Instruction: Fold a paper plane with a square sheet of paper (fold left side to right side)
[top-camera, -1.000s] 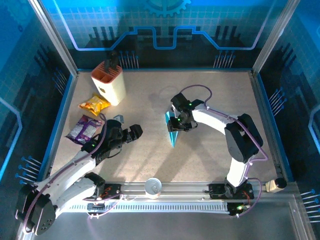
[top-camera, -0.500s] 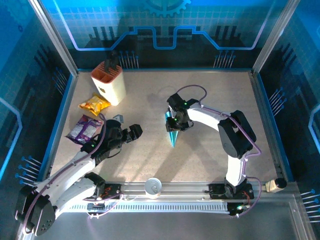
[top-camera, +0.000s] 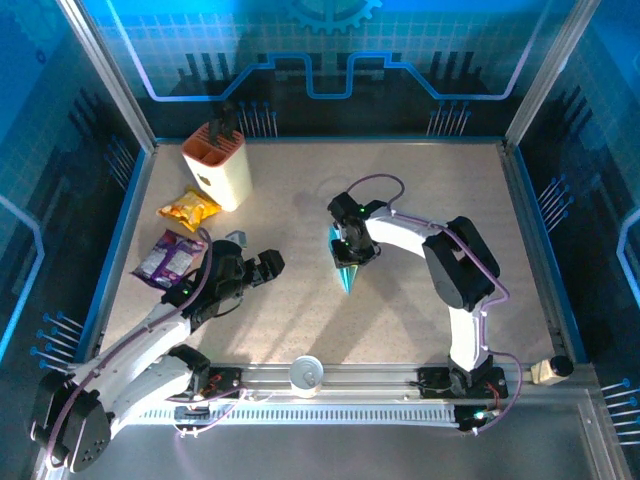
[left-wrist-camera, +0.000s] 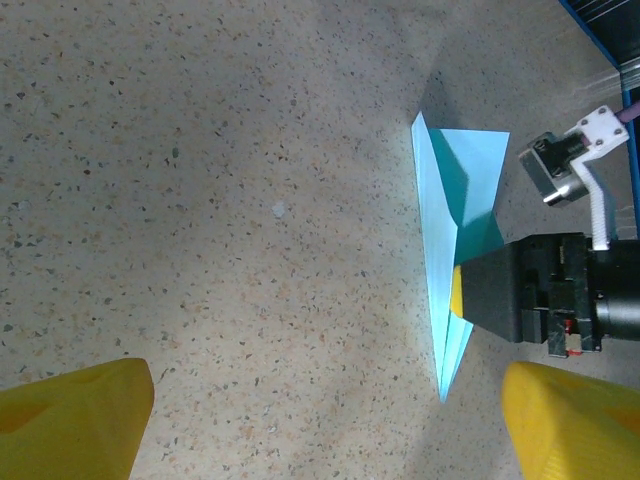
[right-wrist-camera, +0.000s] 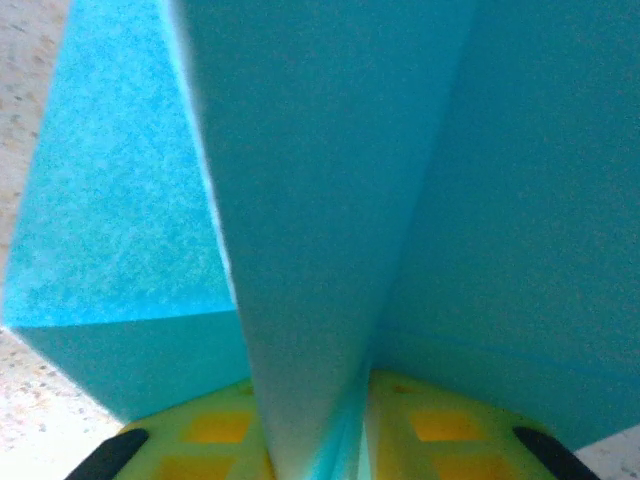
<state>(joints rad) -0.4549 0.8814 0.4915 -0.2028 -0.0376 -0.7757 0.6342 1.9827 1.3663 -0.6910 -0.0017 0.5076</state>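
From above, we see the paper plane lying near the middle of the table, its sharp tip pointing to 6 o'clock and its wide end under the right gripper, which reaches in from 3 o'clock. In the right wrist view the blue paper rises as a folded ridge between the yellow pads, one on each side but not yet tight against it, so we read that gripper as still closing on the plane's centre crease. The left wrist view shows the plane as a narrow kite lying on the speckled surface, with one wing lifted and the right gripper's black body meeting it from 3 o'clock. The left gripper sits at 9 o'clock of the plane, well apart from it, and its yellow fingers stand wide apart with nothing between them. At 10 o'clock on the table stands the cream knife block. The yellow snack packet lies just at 7 o'clock of the block, and the purple snack packet lies at 6 o'clock of the yellow one.
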